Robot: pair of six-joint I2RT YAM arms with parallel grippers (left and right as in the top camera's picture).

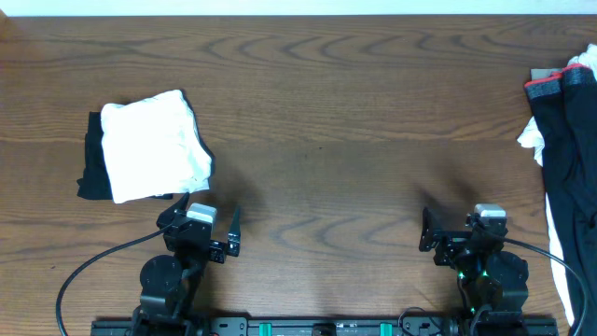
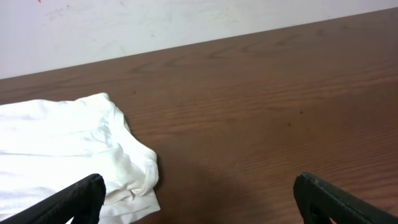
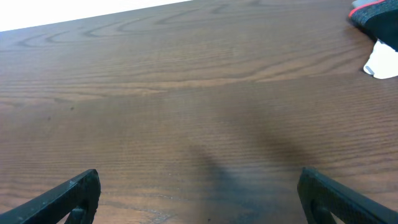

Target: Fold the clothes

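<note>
A folded white garment [image 1: 149,145] lies at the left of the table on top of a folded black one [image 1: 90,159]. It also shows in the left wrist view [image 2: 62,149]. A heap of unfolded black and white clothes [image 1: 571,159] with a red-edged band lies at the right edge; its corner shows in the right wrist view [image 3: 376,18]. My left gripper [image 1: 203,217] is open and empty just in front of the folded stack. My right gripper [image 1: 454,229] is open and empty over bare wood. No green print is visible.
The wooden table [image 1: 326,121] stretches between the two piles. A pale wall [image 2: 155,22] runs behind the far table edge. Black cables [image 1: 93,266] trail from the arm bases at the front edge.
</note>
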